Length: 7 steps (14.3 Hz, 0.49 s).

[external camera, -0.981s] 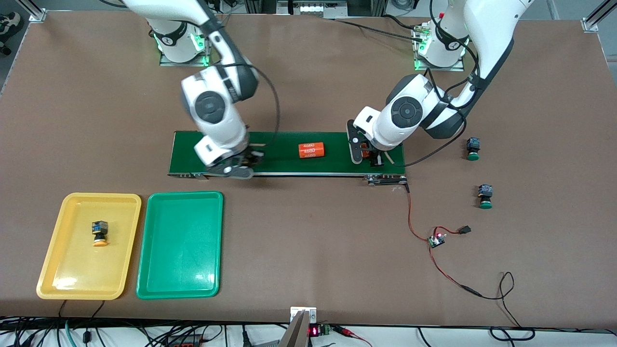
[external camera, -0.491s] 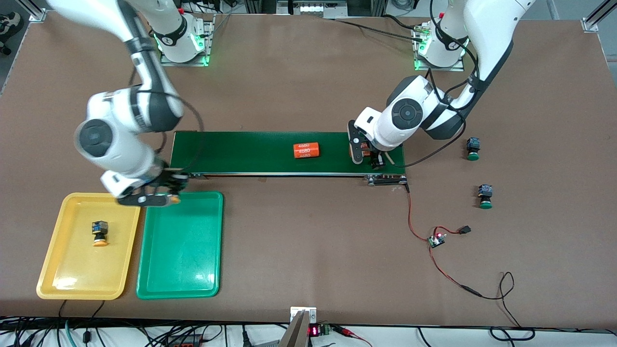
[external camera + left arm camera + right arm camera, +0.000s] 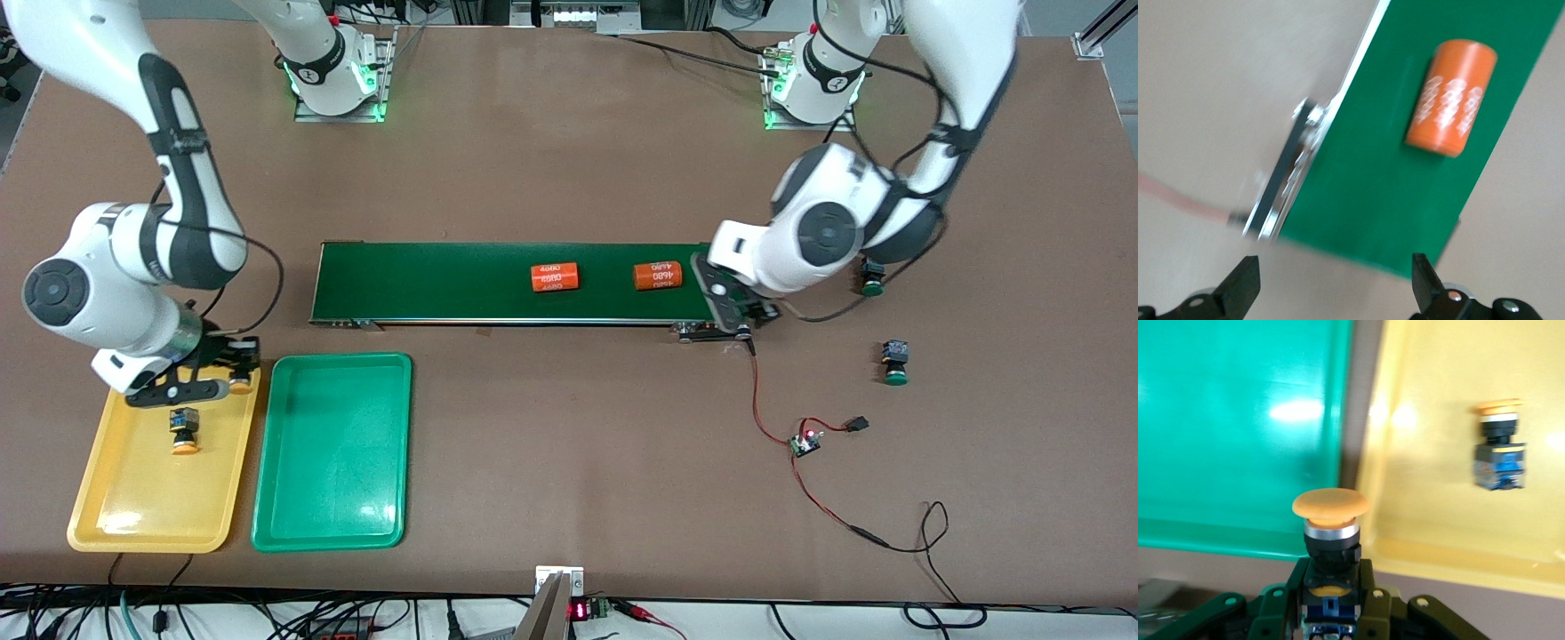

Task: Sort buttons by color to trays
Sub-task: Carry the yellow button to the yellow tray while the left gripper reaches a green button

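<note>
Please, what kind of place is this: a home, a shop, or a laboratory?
Most likely a robotics laboratory or test cell. Two robot arms are bolted to a big brown table, a short green belt carries orange cylinders, and loose wiring with a small circuit board lies exposed.

I count four buttons: two yellow-capped, one (image 3: 184,430) lying in the yellow tray (image 3: 133,516) and one (image 3: 1331,520) pinched in my right jaws, plus two green-capped (image 3: 894,361) (image 3: 872,280) on the bench. Two trays, yellow and green (image 3: 333,498). Two orange cylinders (image 3: 555,277) (image 3: 658,276) on the belt.
</note>
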Available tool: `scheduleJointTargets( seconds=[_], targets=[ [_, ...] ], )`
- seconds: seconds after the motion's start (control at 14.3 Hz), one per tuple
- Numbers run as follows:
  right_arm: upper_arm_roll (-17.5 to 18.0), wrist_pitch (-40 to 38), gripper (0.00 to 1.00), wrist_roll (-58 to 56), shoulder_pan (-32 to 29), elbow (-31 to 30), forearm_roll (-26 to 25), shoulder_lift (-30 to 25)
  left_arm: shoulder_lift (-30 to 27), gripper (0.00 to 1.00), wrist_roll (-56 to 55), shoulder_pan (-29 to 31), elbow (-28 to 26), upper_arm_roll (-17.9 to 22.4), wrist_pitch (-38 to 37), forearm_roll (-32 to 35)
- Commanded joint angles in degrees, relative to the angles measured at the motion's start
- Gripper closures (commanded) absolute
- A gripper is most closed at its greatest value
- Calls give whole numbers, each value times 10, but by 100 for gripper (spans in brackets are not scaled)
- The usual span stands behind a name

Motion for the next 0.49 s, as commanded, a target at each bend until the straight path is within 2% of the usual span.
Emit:
scheduleJointTargets(
  seconds=[0.0,0.21,0.28,0.42],
  targets=[
    [6,24,94,-70,-43,51,-5,58,-21,0,-67,3,19,60,-42,-25],
    [5,110,94,-90,-59,58,-6,96,-15,0,-103,6,21,140,-39,-31],
    [5,116,94,-91,-61,63,-6,106,-8,0,-120,6,22,169,-34,-30],
    [5,120,93,-91,-66,79,-6,126,8,0,-135,6,21,227,27,-25]
  ],
)
